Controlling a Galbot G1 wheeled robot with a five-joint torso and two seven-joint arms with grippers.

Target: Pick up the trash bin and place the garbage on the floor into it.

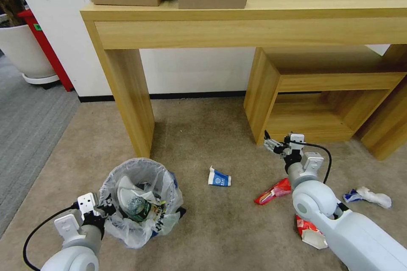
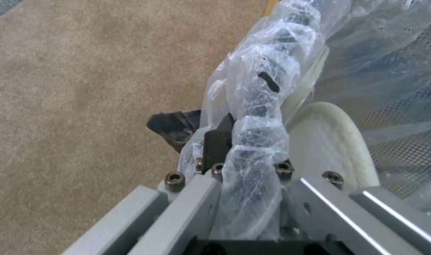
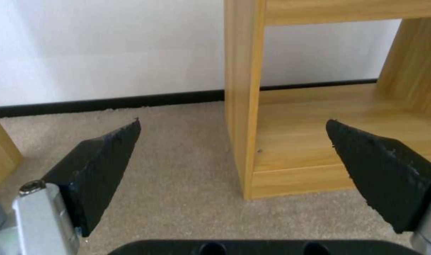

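Crinkly-bagged trash bin (image 1: 142, 201) near left on the beige floor (image 1: 212, 237), rim pinched by left gripper (image 1: 104, 211). Right gripper (image 1: 271, 145) hovering, jaws spread; best lowered squarely over the red wrapper (image 1: 273, 191), bin held level.

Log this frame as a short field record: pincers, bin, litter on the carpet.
left pincer: shut on the trash bin rim, bag pinched
right pincer: open, holding nothing, raised before the low wooden shelf
bin contents: white slipper, bottle
litter on floor: blue-white carton, red wrapper, white tissue
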